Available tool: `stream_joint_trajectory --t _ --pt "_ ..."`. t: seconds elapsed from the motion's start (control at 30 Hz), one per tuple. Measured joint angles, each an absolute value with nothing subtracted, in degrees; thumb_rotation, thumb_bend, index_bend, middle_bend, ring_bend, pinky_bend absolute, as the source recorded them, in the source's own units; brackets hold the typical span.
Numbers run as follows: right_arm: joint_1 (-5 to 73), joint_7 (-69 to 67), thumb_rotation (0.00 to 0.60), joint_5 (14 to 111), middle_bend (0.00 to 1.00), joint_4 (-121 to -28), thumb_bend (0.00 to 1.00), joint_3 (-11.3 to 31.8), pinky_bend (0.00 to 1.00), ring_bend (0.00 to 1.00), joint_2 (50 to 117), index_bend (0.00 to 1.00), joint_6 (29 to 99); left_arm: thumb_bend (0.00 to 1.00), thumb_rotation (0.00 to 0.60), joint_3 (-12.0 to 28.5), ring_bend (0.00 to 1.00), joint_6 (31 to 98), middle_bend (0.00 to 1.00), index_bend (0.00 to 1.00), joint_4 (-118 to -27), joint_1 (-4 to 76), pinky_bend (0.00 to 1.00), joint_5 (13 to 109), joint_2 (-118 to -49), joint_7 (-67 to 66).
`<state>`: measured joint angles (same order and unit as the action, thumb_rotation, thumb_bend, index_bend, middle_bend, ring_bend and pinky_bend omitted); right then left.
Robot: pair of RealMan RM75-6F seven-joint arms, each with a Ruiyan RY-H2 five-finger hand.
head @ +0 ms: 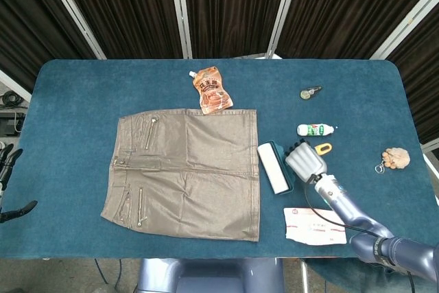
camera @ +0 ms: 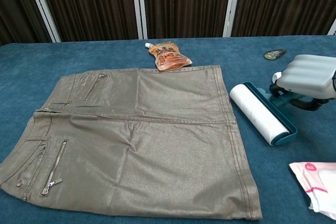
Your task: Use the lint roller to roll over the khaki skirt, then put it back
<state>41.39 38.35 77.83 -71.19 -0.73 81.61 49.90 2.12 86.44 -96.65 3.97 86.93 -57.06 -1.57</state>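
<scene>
- Your right hand grips the lint roller by its handle, fingers wrapped around it; the roller lies on the table just right of the khaki skirt.
- Near your hand: a white bottle, a paper packet, an orange pouch at the skirt's top edge.
- The roller's long axis runs near-to-far, slightly slanted.
- Your fingers are mostly hidden under the hand; your left hand is barely visible at the edge, its fingers open.

surface: blue felt-like cover, rounded corners
backdrop: dark pleated curtains behind the surface
frame: pale metal poles crossing the curtains
floor: grey, cables at left edge
</scene>
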Motion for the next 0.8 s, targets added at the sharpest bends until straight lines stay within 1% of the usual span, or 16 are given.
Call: stream_joint_trajectory --t 0.03,0.07,0.1,0.13,0.17,0.23,0.27,0.3,0.33,0.5,0.7,0.77,0.8 --pt "41.1 37.7 0.600 77.9 0.52 -70.7 0.74 -0.8 0.40 0.39 81.5 0.41 50.0 0.00 0.600 2.1 0.00 86.5 0.00 0.00 -96.7 4.0 0.00 87.0 -57.1 -1.6" --pt "40.9 37.3 0.600 77.9 0.52 -70.4 0.72 -0.9 0.40 0.39 81.4 0.37 50.1 0.00 0.600 2.1 0.00 86.5 0.00 0.00 -96.7 4.0 0.00 87.0 -57.1 -1.6" --pt "40.7 36.8 0.600 77.9 0.52 -70.2 0.66 -0.9 0.40 0.38 81.4 0.31 50.2 0.00 0.600 2.0 0.00 86.5 0.00 0.00 -96.8 4.0 0.00 87.1 -57.1 -1.7" --pt "40.5 36.2 0.600 77.8 0.50 -69.9 0.58 -0.9 0.40 0.37 81.3 0.24 50.4 0.00 0.600 2.0 0.00 86.5 0.00 0.00 -96.8 3.9 0.00 87.1 -57.1 -1.7" --pt "40.3 35.8 0.600 77.8 0.44 -69.8 0.41 -0.9 0.40 0.33 81.2 0.12 50.4 0.00 0.600 2.0 0.00 86.5 0.00 0.00 -96.9 3.9 0.00 87.1 -57.1 -1.7" --pt "40.0 34.7 0.600 77.6 0.32 -69.8 0.13 -0.8 0.40 0.25 81.1 0.02 50.5 0.00 0.600 2.0 0.00 86.7 0.00 0.00 -97.0 3.9 0.00 87.2 -57.0 -1.7" --pt "39.9 34.0 0.600 77.6 0.26 -69.9 0.03 -0.8 0.39 0.21 80.9 0.00 50.4 0.00 0.600 2.0 0.00 86.8 0.00 0.00 -97.0 3.8 0.00 87.3 -57.0 -1.7" --pt "39.8 32.9 0.600 77.4 0.23 -70.2 0.00 -0.7 0.38 0.19 80.6 0.00 50.3 0.00 0.600 1.9 0.00 86.8 0.00 0.00 -97.1 3.8 0.00 87.4 -56.9 -1.6" --pt "39.7 32.2 0.600 77.2 0.20 -70.6 0.00 -0.6 0.37 0.17 80.3 0.00 50.3 0.00 0.600 1.9 0.00 86.8 0.00 0.00 -97.1 3.8 0.00 87.4 -56.9 -1.6" --pt "38.8 31.0 0.600 76.3 0.19 -74.1 0.00 0.3 0.33 0.13 78.3 0.00 51.7 0.00 0.600 1.8 0.00 87.2 0.00 0.00 -97.3 3.6 0.00 87.7 -56.5 -0.9" --pt "36.0 28.9 0.600 77.0 0.19 -81.5 0.00 1.3 0.27 0.11 72.7 0.00 58.3 0.00 0.600 1.7 0.00 88.4 0.00 0.00 -97.6 3.0 0.00 88.5 -55.5 1.5" --pt "34.4 27.0 0.600 77.7 0.18 -84.5 0.00 1.5 0.22 0.09 70.3 0.00 61.5 0.00 0.600 1.6 0.00 89.0 0.00 0.00 -97.7 2.8 0.00 89.0 -55.1 2.4" --pt "33.6 26.1 0.600 78.2 0.17 -85.6 0.00 1.6 0.17 0.08 69.3 0.00 63.0 0.00 0.600 1.5 0.00 89.2 0.00 0.00 -97.7 2.7 0.00 89.2 -54.9 2.6"
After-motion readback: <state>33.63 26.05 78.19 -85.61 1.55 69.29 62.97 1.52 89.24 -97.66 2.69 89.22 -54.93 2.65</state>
